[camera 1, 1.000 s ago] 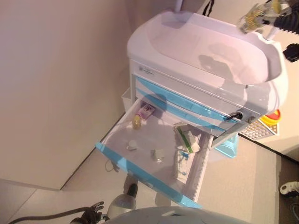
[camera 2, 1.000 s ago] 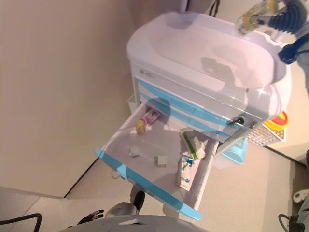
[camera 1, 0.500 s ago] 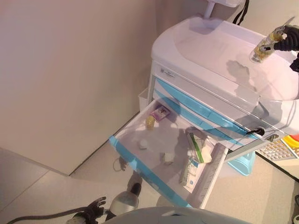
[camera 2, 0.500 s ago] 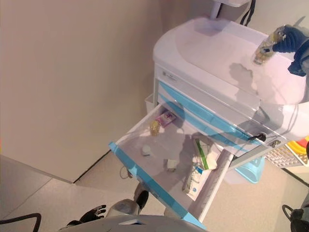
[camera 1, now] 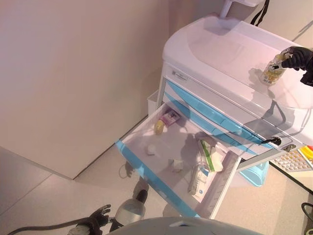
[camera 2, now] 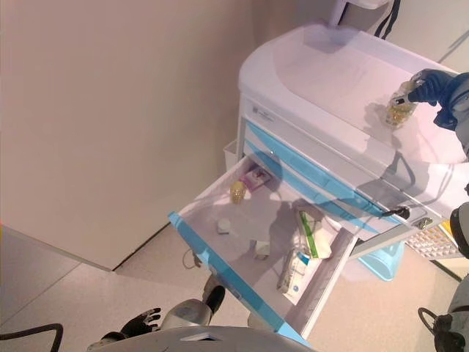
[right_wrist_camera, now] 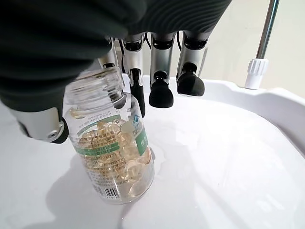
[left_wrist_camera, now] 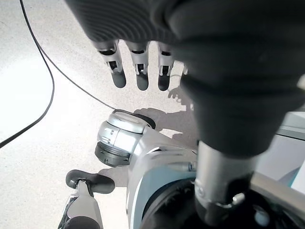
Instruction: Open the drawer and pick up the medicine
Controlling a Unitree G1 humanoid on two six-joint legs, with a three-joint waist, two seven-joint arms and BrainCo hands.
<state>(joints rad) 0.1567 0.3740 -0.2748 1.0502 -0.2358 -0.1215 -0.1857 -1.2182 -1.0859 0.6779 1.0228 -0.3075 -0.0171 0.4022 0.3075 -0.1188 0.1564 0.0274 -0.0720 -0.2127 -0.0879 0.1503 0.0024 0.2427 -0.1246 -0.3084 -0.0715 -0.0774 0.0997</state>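
A clear medicine bottle [camera 1: 271, 73] of yellow capsules stands on the white top [camera 1: 220, 46] of the cart. My right hand [camera 1: 299, 58] holds it near the top's right side. In the right wrist view the thumb and one finger [right_wrist_camera: 137, 90] pinch the bottle [right_wrist_camera: 114, 152], and the other fingers are straight past it. The bottle's base rests on the top. The cart's lowest drawer [camera 1: 146, 172] is pulled out. My left hand [camera 1: 100, 216] hangs low by the floor, its fingers [left_wrist_camera: 138, 67] straight and empty.
The drawer holds a small yellow bottle [camera 1: 159, 127], a pink box [camera 1: 170, 117], green-and-white boxes [camera 1: 205, 155] and small white items. A wall is at the left. A blue bin [camera 1: 254, 174] and a mesh tray [camera 1: 293, 159] are by the cart's right. A pole [right_wrist_camera: 264, 43] rises behind the top.
The camera has shifted, so the cart sits differently in the picture. My right hand has lowered the capsule bottle from above the cart down onto its white top.
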